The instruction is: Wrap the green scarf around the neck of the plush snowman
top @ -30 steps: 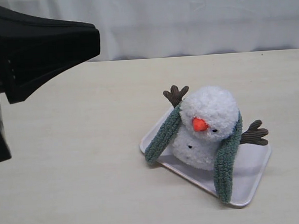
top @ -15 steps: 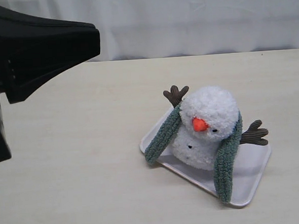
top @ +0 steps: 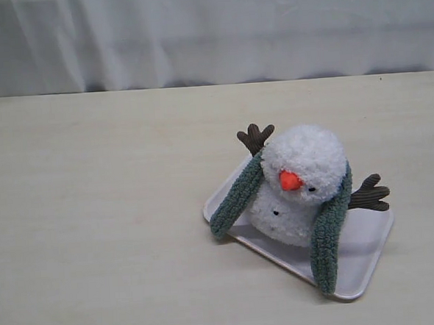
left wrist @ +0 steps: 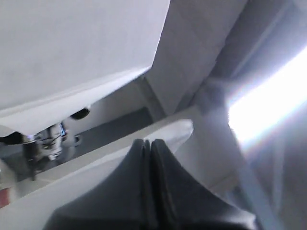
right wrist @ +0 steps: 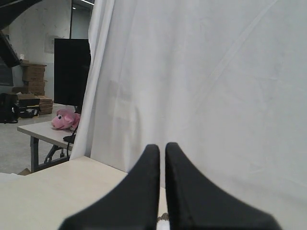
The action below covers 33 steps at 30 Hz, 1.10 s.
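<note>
Two ends of green scarf (top: 325,237) hanging down plush snowman (top: 301,190) front, band passing behind neck; snowman leaning on white tray (top: 370,250), far from both pincers. Left gripper (left wrist: 147,143) and right gripper (right wrist: 162,148) pressing jaws together, empty, pointing elsewhere. Risk: loose, uncrossed ends slipping off if snowman tips.

A: The fluffy white plush snowman (top: 304,183) looks like curly matt pile, and the sage-green ribbed knit scarf (top: 329,233) is fuzzy.

B: Its brown twig arms (top: 368,194) are corduroy; the white rectangular tray (top: 366,253) is smooth plastic, the pale worktop (top: 102,214) matt, faintly grained.
</note>
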Available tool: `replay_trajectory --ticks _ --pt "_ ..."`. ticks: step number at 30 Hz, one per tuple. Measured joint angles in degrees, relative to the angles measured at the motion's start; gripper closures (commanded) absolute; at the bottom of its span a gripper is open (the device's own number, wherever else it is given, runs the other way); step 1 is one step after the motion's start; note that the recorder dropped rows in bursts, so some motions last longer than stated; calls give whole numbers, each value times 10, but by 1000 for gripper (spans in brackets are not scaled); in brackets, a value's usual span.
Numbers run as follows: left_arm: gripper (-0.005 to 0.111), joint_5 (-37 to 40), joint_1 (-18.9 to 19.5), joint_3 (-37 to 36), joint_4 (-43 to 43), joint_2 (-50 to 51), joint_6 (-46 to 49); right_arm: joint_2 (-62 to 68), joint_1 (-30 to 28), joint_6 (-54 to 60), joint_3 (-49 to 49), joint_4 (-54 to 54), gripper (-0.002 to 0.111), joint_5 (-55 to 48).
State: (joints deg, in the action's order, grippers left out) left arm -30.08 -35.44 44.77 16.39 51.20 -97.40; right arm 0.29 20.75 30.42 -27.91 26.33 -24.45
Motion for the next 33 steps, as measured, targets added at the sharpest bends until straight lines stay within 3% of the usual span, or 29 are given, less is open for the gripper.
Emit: replay_trajectory --ticks 5,21,27,33 --pt "107 11 0 0 -164 -16 0 0 0 0 0 0 104 0" --pt "107 13 9 0 -182 -228 0 0 0 0 0 0 104 0" --pt "107 13 84 0 -182 -253 0 0 0 0 0 0 104 0" --pt "107 13 197 0 -182 -274 0 0 0 0 0 0 104 0"
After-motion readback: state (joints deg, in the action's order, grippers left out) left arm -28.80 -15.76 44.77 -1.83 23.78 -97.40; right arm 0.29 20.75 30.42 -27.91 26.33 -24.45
